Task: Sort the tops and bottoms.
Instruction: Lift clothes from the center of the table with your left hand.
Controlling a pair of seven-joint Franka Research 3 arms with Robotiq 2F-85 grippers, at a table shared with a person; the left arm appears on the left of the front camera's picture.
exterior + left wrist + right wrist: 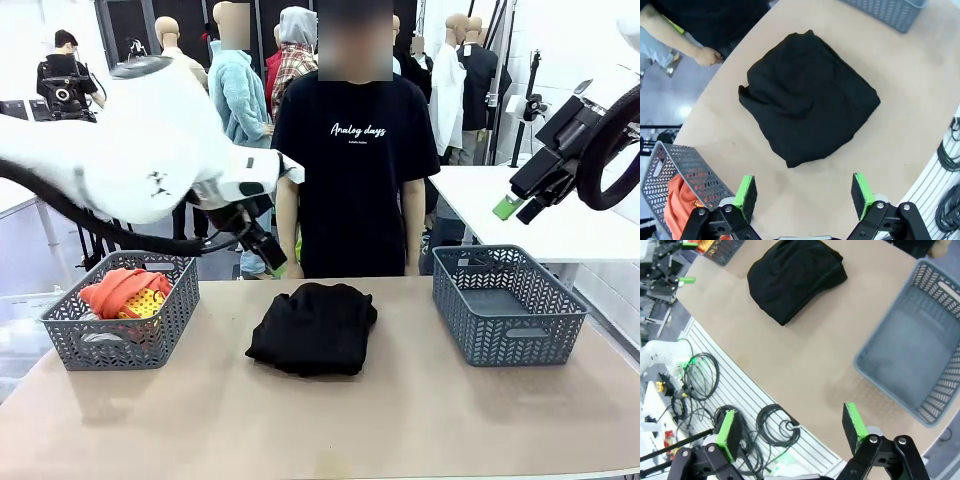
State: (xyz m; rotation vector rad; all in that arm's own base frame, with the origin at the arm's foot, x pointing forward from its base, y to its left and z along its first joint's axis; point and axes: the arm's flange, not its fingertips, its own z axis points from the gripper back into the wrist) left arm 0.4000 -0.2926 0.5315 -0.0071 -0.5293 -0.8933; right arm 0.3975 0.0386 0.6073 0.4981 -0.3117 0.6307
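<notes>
Tan surface [420, 400] carries two grey plastic baskets, well apart: left basket [120, 342] near one end, right basket [505, 338] near the other. Person in black "Analog days" T-shirt [355, 170] stands at the far edge between them. Black cable coils [760, 425] lie on ribbed white flooring [755, 385] beside the surface; white table [520, 215] sits behind the right basket.

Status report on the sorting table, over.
Left gripper open, aimed at the black bottoms mid-table. Right gripper open, raised near the right basket. Orange top in the left basket. Nothing between gripper and bottoms.
</notes>
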